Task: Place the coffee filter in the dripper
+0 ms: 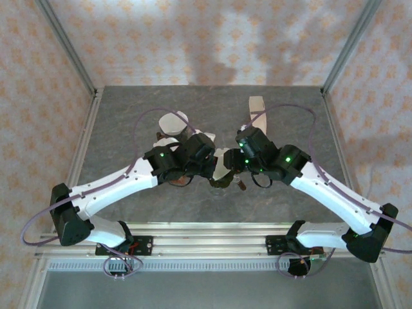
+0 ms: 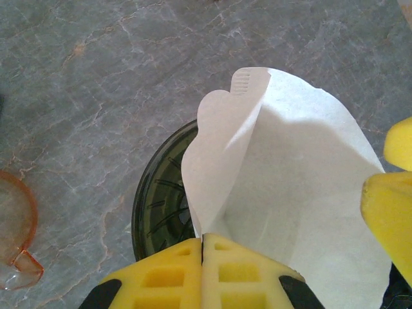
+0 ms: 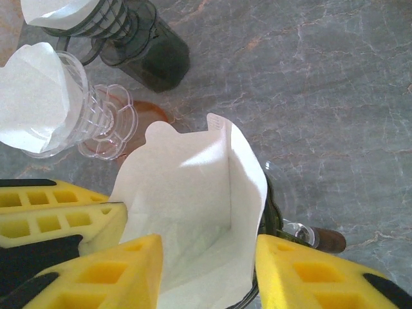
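Room: the dripper [image 2: 158,206] sits mid-counter [image 1: 109,129], with both arms converged over it. Far of the dripper, bare stone runs to the back wall. The frame posts [image 1: 67,48] and side rails stand well apart from it, left and right. Tight spots:
- orange cup [image 2: 13,222] just left of the dripper, apart from it
- clear dripper [image 3: 96,122] and second dark dripper [image 3: 145,48] beyond it to the far left, near each other, each with its own paper in it
- pale upright piece [image 1: 257,106] far-right of the dripper, can't tell what it is

Coffee filter [image 2: 302,193]: over the dripper's mouth, with the cone spread open and the dripper's rim showing past its near side. Its lower end is hidden behind the fingers, so I can't tell whether it's seated.

Left hand [image 2: 203,241]: fingers pressed together, pinching the filter's near edge above the dripper.

Right hand [image 3: 207,257]: fingers stand apart, bracketing the cone on both sides and looking in contact with it. I can't tell whether they squeeze it.

Materials:
- filter: thin white matte paper, crimped seam, scalloped tab at the top
- dripper: dark green translucent plastic, ribbed inside, round rim
- clear dripper: ribbed, flower-shaped base
- fingers: yellow, cellular moulded
- counter: grey veined stone look, flat
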You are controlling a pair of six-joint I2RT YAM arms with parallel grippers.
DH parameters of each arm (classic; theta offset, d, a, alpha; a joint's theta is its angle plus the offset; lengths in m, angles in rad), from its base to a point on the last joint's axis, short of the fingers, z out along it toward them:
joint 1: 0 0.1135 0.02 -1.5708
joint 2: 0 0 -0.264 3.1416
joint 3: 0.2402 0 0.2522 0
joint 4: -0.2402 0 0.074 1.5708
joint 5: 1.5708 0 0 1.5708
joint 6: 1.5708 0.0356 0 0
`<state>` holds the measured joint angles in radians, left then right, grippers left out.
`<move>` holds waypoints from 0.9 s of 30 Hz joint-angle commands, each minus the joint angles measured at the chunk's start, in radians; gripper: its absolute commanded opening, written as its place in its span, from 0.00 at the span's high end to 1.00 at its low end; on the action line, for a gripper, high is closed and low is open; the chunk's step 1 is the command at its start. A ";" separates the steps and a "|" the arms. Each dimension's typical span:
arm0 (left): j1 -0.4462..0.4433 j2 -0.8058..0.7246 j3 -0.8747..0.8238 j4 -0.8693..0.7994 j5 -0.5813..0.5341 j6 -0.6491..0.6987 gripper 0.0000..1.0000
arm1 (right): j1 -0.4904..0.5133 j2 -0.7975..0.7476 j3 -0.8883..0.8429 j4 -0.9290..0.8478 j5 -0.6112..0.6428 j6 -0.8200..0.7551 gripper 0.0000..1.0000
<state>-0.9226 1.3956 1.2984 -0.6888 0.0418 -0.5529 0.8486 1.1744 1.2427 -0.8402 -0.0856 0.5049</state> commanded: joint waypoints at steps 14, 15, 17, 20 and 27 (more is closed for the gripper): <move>0.011 -0.031 -0.029 0.043 0.000 -0.016 1.00 | 0.006 -0.011 -0.027 -0.070 0.025 0.037 0.50; 0.011 -0.032 -0.031 0.044 0.000 -0.015 1.00 | 0.006 -0.007 -0.029 -0.064 0.019 0.036 0.51; 0.013 -0.030 -0.034 0.046 0.003 -0.015 1.00 | 0.006 0.000 -0.030 -0.056 0.016 0.030 0.54; 0.015 -0.033 -0.037 0.045 0.004 -0.017 1.00 | 0.006 0.027 -0.015 -0.067 0.014 0.011 0.63; 0.020 -0.053 -0.063 0.051 0.000 -0.021 0.81 | 0.006 0.063 0.001 -0.092 0.024 -0.025 0.83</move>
<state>-0.9108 1.3735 1.2491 -0.6559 0.0460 -0.5587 0.8486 1.2400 1.2213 -0.8982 -0.0788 0.4999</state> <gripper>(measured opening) 0.168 0.184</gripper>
